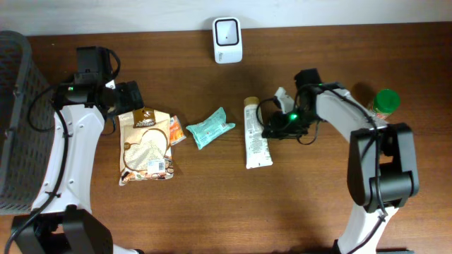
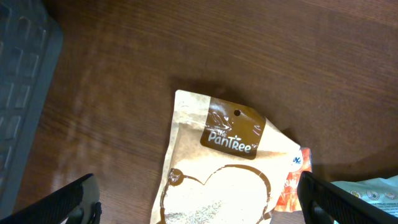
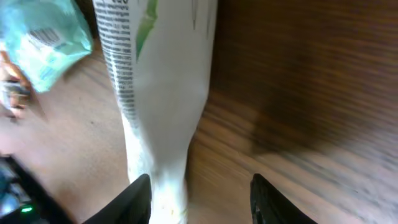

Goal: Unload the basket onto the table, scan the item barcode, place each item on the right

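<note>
The tube (image 1: 256, 134) is a soft white plastic one with a flat crimped end and a narrower cap end. It lies flat on the dark wood-grain table (image 1: 212, 204), nearer the robot than the white scanner (image 1: 227, 30) and a little to its right. In the right wrist view the tube (image 3: 165, 93) shows a green streak and a column of small black print too fine to read. The right gripper (image 3: 202, 183) stands partly open astride the tube's middle, which is close against one finger (image 3: 140, 199) with a clear gap to the other, so nothing is clamped. Left of the scanner and nearer the robot, the left gripper (image 2: 199, 205) is spread wide and holds nothing. It is above a tan paper bag (image 2: 217, 180) with a brown heart outline and a glossy brown label reading "The PanTree".
</note>
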You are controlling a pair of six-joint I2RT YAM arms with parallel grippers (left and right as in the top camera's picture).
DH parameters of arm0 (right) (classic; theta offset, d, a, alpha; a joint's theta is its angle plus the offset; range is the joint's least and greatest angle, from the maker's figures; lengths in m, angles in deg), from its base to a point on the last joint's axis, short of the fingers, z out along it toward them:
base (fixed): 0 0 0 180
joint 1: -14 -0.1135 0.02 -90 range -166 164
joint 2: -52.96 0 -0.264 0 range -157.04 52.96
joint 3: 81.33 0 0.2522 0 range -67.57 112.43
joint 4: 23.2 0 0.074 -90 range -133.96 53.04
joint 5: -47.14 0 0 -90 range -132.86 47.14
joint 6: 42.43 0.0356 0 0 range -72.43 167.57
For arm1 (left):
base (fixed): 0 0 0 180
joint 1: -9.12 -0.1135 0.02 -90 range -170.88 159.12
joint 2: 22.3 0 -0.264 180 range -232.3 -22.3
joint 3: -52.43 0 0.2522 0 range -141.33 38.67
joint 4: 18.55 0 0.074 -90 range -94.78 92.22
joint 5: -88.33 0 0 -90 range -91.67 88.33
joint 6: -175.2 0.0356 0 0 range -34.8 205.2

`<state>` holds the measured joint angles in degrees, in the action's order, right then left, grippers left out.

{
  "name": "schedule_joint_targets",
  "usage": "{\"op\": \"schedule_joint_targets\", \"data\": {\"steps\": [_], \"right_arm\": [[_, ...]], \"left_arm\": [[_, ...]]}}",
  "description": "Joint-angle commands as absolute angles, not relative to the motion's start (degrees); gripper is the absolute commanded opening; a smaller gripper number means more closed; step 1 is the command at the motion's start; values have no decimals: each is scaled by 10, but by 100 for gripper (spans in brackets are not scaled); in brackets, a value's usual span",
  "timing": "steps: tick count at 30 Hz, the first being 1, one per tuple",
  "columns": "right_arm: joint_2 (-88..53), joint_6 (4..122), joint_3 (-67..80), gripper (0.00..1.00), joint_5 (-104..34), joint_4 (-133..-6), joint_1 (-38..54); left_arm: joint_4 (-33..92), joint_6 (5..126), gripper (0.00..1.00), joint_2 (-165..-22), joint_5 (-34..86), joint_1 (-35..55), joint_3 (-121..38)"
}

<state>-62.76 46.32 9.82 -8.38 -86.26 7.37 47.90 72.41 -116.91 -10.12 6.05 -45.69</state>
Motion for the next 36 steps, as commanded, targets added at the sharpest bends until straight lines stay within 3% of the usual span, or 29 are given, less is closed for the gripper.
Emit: {"op": "schedule_joint_targets", "data": {"steps": [1, 9, 15, 19, 23, 26, 27, 32, 36], "right_arm": [[-626, 470, 101, 48, -13, -875, 84], [-629, 562, 14, 52, -9, -761, 68], [-629, 572, -14, 54, -11, -733, 69], [-637, 638, -14, 55, -15, -705, 63], [-662, 702, -14, 40, -15, -671, 54], [-665, 721, -14, 10, -11, -640, 54], [-665, 721, -14, 4, -5, -629, 54], [-657, 715, -9, 4, 30, -606, 54], [-602, 598, 34, 4, 42, -691, 54]], "left_arm": [[478, 735, 99, -1167, -105, 60, -465], [478, 735, 99, -1167, -105, 60, -465], [478, 735, 99, -1167, -105, 60, -465], [478, 735, 99, -1167, -105, 60, -465], [478, 735, 99, -1167, -105, 60, -465], [478, 735, 99, -1167, -105, 60, -465], [478, 735, 99, -1167, -105, 60, -465], [478, 735, 99, -1167, -105, 60, -465], [478, 735, 99, -1167, -105, 60, -465]]}}
